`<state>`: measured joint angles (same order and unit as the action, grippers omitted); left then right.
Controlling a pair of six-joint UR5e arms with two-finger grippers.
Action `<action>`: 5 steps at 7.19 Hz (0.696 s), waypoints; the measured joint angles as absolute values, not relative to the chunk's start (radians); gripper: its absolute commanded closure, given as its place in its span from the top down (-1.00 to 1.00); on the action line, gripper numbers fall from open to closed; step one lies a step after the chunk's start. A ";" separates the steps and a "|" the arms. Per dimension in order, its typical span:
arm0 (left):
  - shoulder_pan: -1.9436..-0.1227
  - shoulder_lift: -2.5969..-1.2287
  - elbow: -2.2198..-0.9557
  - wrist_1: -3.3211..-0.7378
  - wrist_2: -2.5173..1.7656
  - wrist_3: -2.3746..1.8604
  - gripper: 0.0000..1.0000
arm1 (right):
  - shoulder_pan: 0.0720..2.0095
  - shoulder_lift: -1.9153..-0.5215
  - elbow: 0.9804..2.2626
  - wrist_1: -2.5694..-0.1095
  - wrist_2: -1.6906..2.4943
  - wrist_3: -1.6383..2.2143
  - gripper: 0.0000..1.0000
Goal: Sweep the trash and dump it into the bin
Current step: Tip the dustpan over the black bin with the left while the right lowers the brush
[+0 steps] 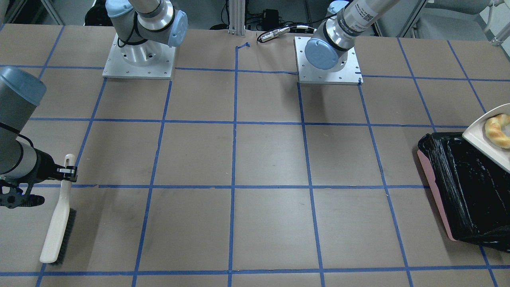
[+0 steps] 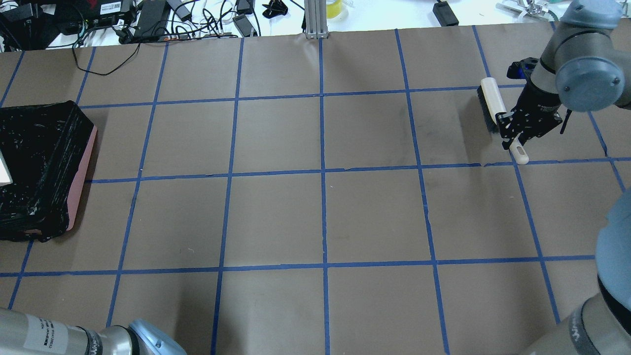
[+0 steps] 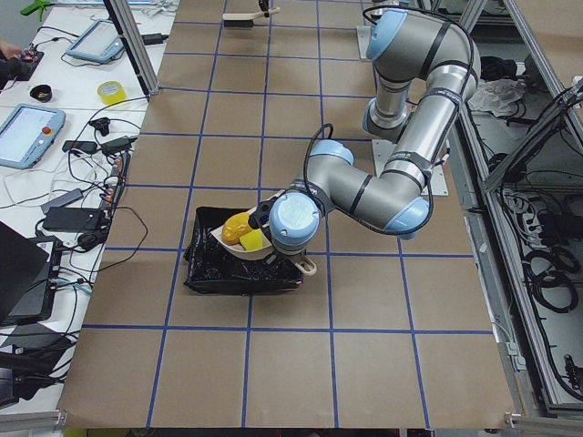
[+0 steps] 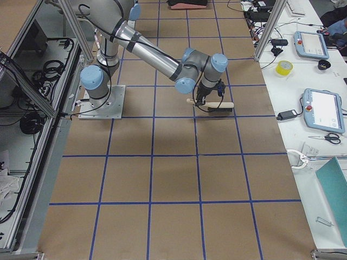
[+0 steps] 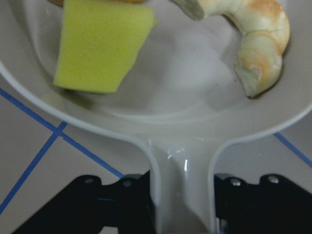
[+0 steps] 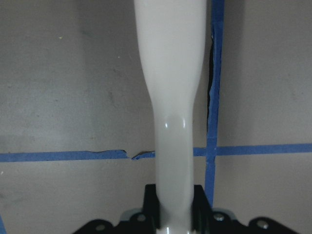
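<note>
My left gripper [image 5: 183, 207] is shut on the handle of the off-white dustpan [image 5: 195, 92]. It holds the pan over the bin [image 1: 466, 191], a pink container lined with a black bag [image 2: 39, 158]. In the pan lie the yellow-green sponge wedge [image 5: 100, 46] and the twisted tan pastry [image 5: 258, 44]. The pastry also shows in the front-facing view [image 1: 498, 129]. The golden roll [image 3: 234, 225] shows in the pan in the exterior left view. My right gripper [image 2: 517, 140] is shut on the handle of a white brush [image 2: 493, 106], which is down at the table at the far right.
Blue tape lines grid the brown table [image 2: 320, 217]. Both arm bases [image 1: 139, 59] stand on plates at the robot's side. Cables and power bricks [image 2: 148, 19] lie beyond the far table edge.
</note>
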<state>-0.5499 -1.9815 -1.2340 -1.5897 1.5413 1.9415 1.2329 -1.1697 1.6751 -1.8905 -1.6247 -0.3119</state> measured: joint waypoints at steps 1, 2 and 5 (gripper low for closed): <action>-0.564 -1.983 -1.236 -1.559 1.580 1.982 -1.00 | 1.231 -1.169 1.676 -1.891 -1.625 -0.331 -0.86; -0.582 -1.983 -1.239 -1.530 1.622 2.012 -1.00 | 1.230 -1.166 1.676 -1.891 -1.626 -0.339 -0.83; -0.645 -1.984 -1.241 -1.449 1.771 2.065 -1.00 | 1.228 -1.156 1.675 -1.894 -1.627 -0.332 -0.80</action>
